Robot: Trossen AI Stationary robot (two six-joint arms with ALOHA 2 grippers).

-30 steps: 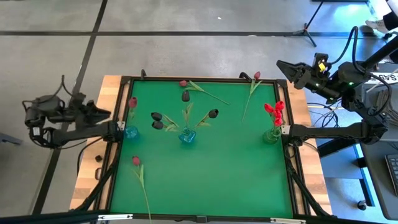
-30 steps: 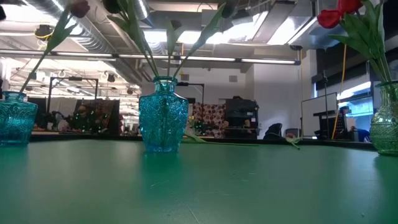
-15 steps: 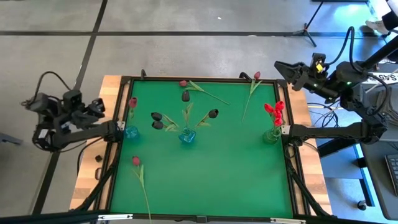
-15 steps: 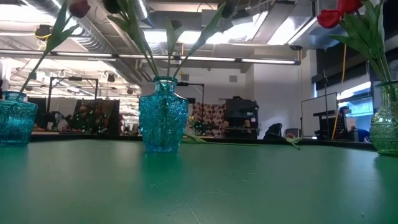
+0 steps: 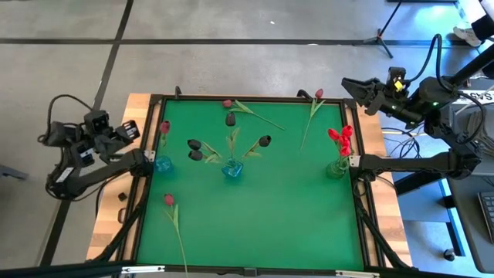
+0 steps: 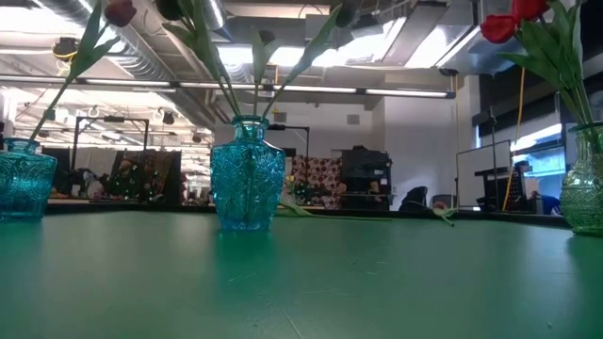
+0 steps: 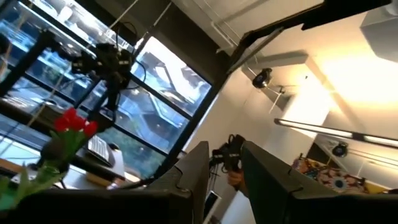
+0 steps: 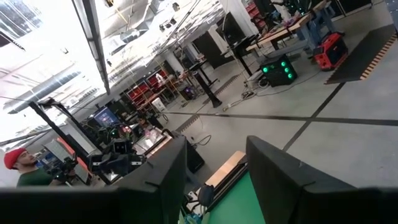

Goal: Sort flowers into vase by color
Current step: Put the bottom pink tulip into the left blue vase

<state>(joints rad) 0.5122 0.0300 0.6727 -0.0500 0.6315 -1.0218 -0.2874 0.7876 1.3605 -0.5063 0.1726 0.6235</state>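
Three vases stand on the green table (image 5: pixel 255 224). The left blue vase (image 5: pixel 163 164) holds a pink-maroon flower (image 5: pixel 164 126). Several near-black flowers (image 5: pixel 193 144) stick out of the middle blue vase (image 5: pixel 232 170). The clear vase (image 5: pixel 337 167) on the right holds red flowers (image 5: pixel 340 137). Three loose flowers lie flat on the table: one far (image 5: pixel 227 103), one far right (image 5: pixel 319 93), one near left (image 5: pixel 168 199). My left gripper (image 5: pixel 130 131) is off the table's left edge, open and pointing upward. My right gripper (image 5: pixel 349 82) hovers open past the far right corner.
A black frame (image 5: pixel 247 98) rims the table. In the low view the middle vase (image 6: pixel 247 174) stands centre, the left vase (image 6: pixel 21 179) and the clear vase (image 6: pixel 584 188) at the sides. There is bare green surface on the near right half.
My left arm, beside the table's left edge, has drawn its wrist in toward the table and risen a little, and its gripper has tipped upward. The right arm, the flowers and the vases have kept still.
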